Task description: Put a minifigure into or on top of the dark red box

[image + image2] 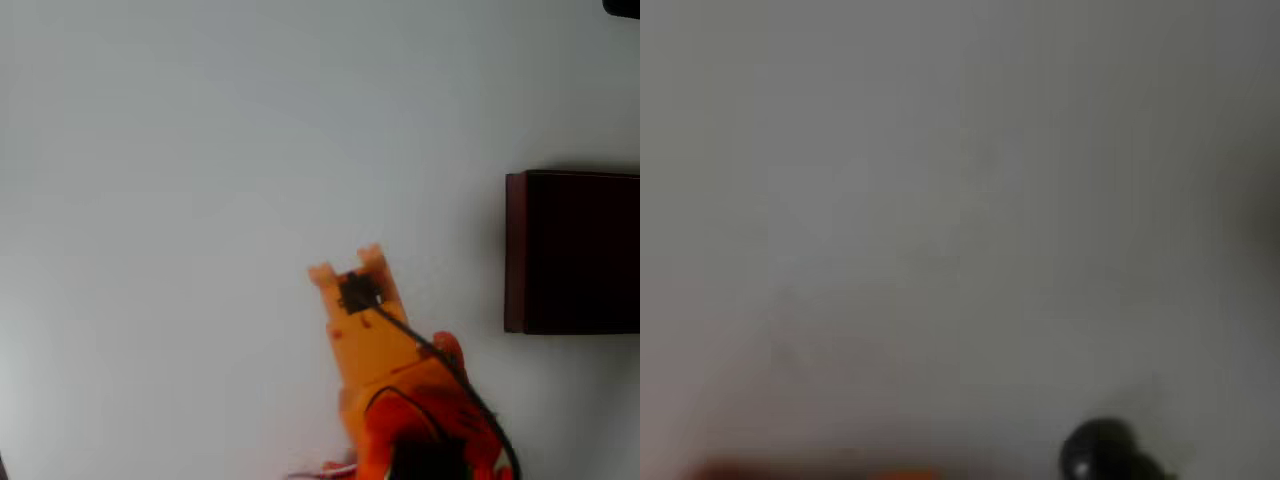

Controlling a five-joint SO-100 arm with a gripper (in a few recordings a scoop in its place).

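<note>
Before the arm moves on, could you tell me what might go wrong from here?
The gripper holds a small dark lump, probably the minifigure, well left of the dark red box in the overhead view; it could slip out on the way. The box is cut off at the frame's right edge, so a release near its left wall may miss.

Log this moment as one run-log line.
gripper: over bare table, holding dark figure | box: right edge, no figure inside | drop: pending

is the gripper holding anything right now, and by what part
Cannot tell. A small dark minifigure sits at the orange gripper, but whether it is gripped is unclear.
</note>
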